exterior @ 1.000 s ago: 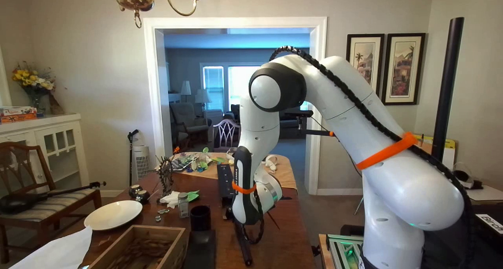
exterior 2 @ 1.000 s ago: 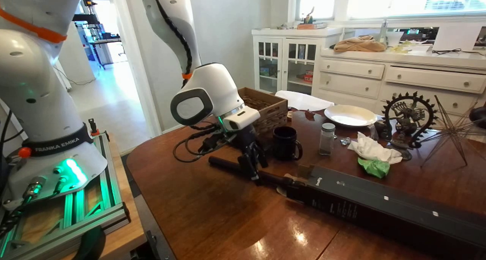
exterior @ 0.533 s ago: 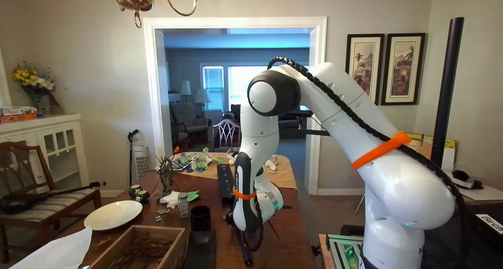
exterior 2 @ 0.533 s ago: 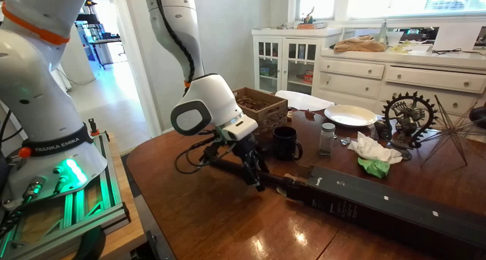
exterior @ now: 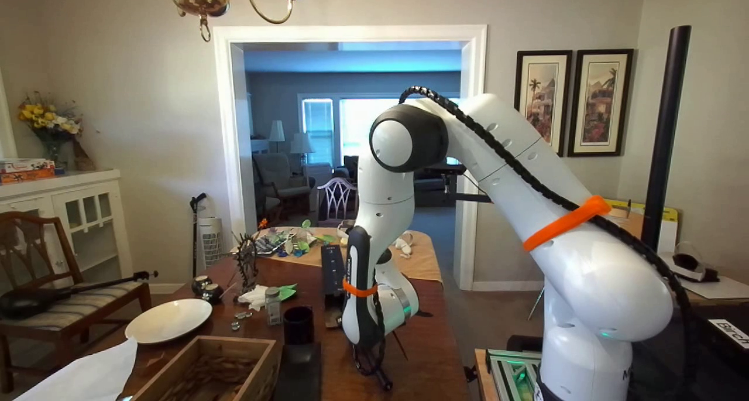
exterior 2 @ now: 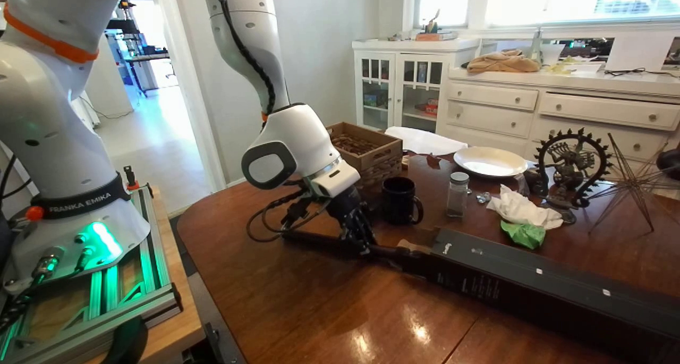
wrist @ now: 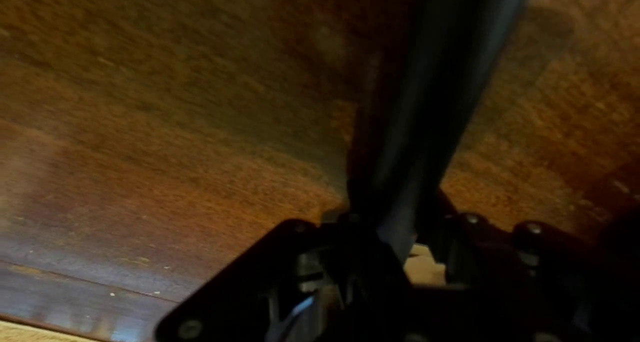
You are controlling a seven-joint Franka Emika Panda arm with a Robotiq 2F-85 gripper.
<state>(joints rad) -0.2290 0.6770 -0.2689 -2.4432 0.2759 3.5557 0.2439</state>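
Observation:
A long dark rod lies low over the wooden table, its far end at the near end of a long black box. My gripper is shut around the rod, close to the tabletop. In the wrist view the rod runs down between the fingers of the gripper, which press in from both sides; the picture is dark and blurred there. The rod's free end pokes out below the wrist in an exterior view, where the arm hides the fingers. A black mug stands just beside the gripper.
A wooden crate sits behind the gripper. Around the mug are a glass jar, crumpled white paper, green paper, a white plate, a metal statue and a wire star.
The gripper came down to the rod, then its fingers closed on it. The rod's free end swung slightly, and the black box shifted a little with it. Other things stayed put.

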